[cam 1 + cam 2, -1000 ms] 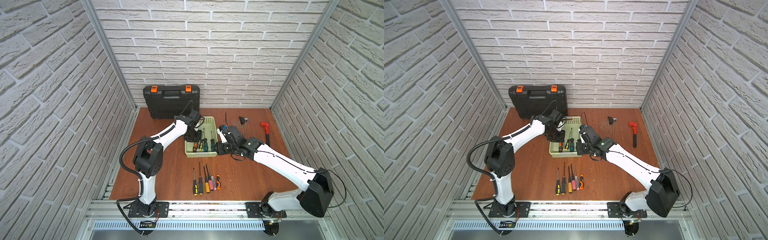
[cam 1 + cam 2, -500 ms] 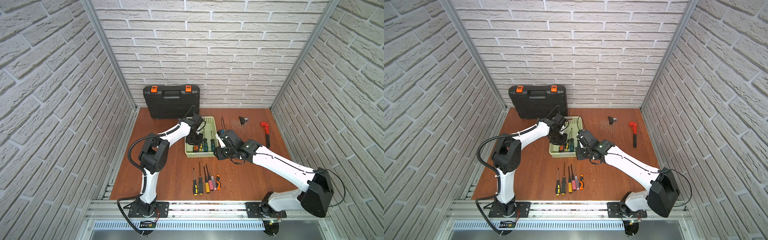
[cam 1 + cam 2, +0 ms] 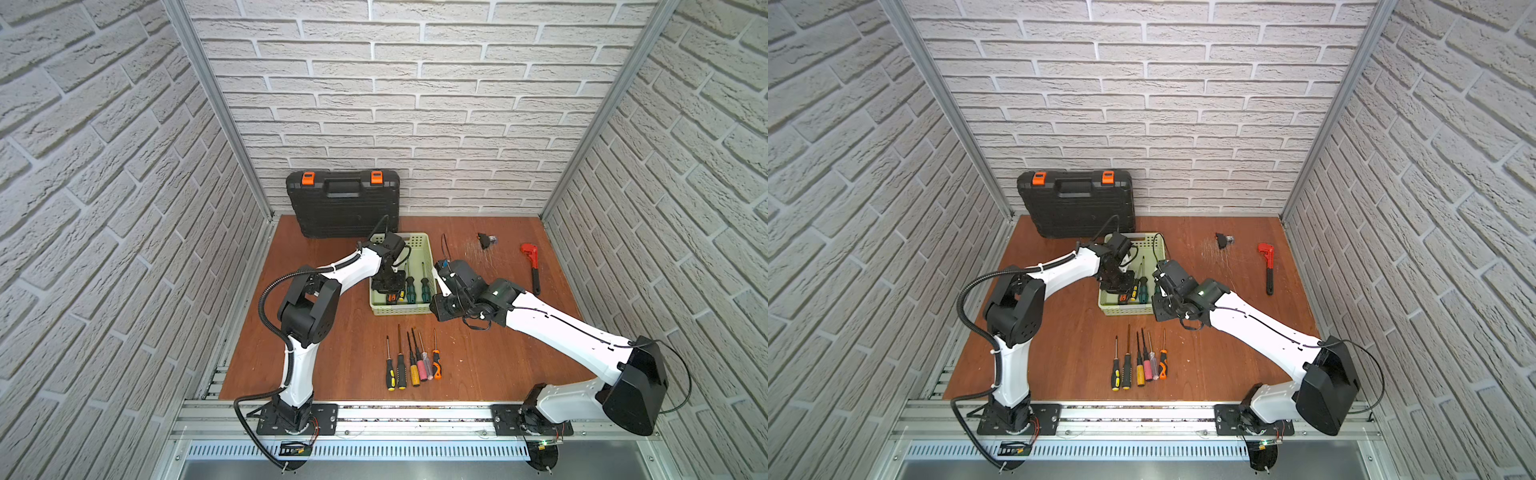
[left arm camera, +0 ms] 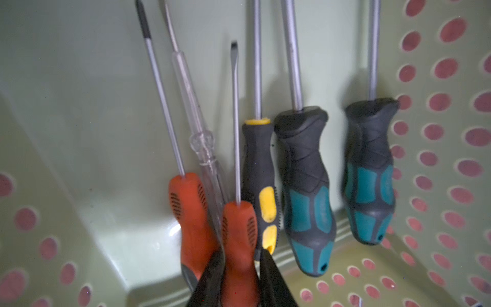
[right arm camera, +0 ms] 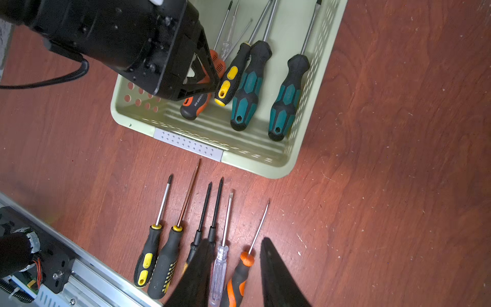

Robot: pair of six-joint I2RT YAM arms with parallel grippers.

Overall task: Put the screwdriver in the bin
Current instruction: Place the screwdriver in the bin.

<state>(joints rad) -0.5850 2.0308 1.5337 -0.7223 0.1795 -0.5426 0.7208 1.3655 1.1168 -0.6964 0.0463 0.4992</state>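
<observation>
The pale green bin [image 3: 401,309] [image 3: 1129,311] stands mid-table. My left gripper [image 3: 388,291] [image 3: 1117,286] reaches down into it. In the left wrist view this gripper [image 4: 241,255] is shut on an orange-handled screwdriver [image 4: 237,228], its black fingers [image 4: 212,273] pressed against both sides of the handle. Beside it in the bin lie another orange screwdriver [image 4: 188,212], a clear one [image 4: 202,143], a black-and-yellow one [image 4: 260,172] and two teal ones [image 4: 305,191]. My right gripper [image 3: 441,308] [image 5: 236,240] hangs open and empty beside the bin, above a row of screwdrivers [image 3: 411,361] on the table.
A black toolcase [image 3: 343,210] with orange latches leans on the back wall behind the bin. A red pipe wrench [image 3: 532,266] and a small black part [image 3: 484,241] lie at the back right. Brick walls close in three sides.
My left gripper has carried the orange screwdriver straight down into the bin. The right gripper has drifted forward along the bin toward the row on the table.
</observation>
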